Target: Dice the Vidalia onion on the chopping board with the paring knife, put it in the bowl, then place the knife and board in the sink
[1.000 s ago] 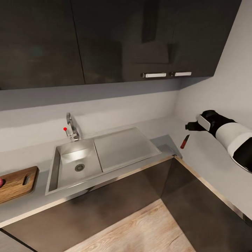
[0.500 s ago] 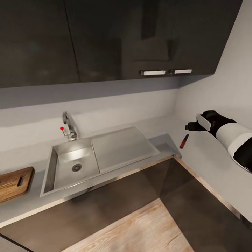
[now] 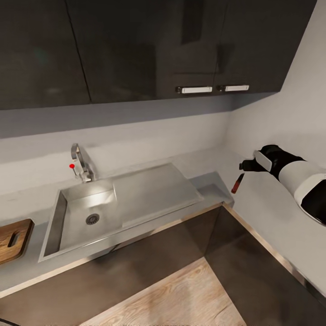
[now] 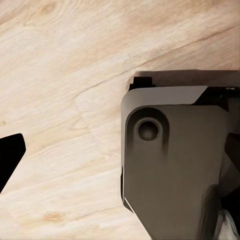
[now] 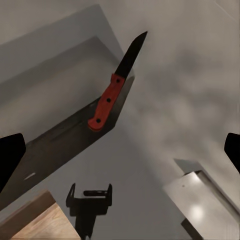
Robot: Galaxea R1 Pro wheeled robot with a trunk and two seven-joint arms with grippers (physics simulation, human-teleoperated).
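Right gripper (image 3: 244, 165) spread wide, empty, above paring knife (image 3: 236, 183) | knife flat on countertop (image 3: 267, 203) | poised for pickup

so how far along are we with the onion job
Early. No onion lies in the sink basin, so taking it out looks done. In hand: the right gripper, open, hovers by the paring knife lying on the countertop. Left: dicing on the chopping board, filling the bowl, then knife and board into the sink.
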